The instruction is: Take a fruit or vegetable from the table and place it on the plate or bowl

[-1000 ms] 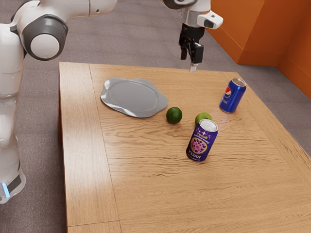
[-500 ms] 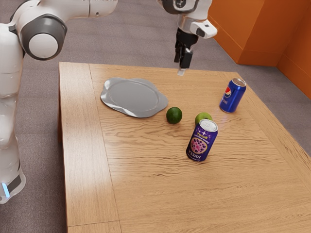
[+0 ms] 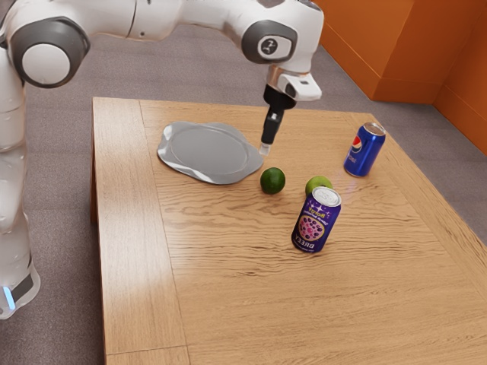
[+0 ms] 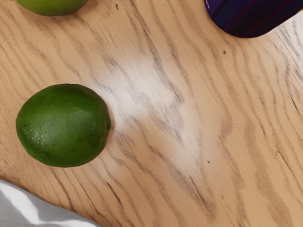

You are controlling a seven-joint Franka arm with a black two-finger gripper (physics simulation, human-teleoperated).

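A dark green lime (image 3: pixel 272 180) lies on the wooden table just to the exterior view's right of the grey plate (image 3: pixel 209 150). A lighter green lime (image 3: pixel 318 184) sits behind a purple can. My gripper (image 3: pixel 264 150) hangs low over the plate's near-right rim, just above and to the exterior view's left of the dark lime, open and holding nothing. In the wrist view the dark lime (image 4: pixel 61 125) lies beside a corner of the plate (image 4: pixel 28 213), and the lighter lime (image 4: pixel 52 5) shows at the edge.
A purple can (image 3: pixel 316 219) stands in front of the lighter lime; its body (image 4: pixel 251 16) shows in the wrist view. A blue soda can (image 3: pixel 364 150) stands near the table's right edge. Orange walls rise at the back right.
My arm has swung down and toward the exterior view's left, from high above the table's far edge to just above the plate's rim by the dark lime. No object moved.
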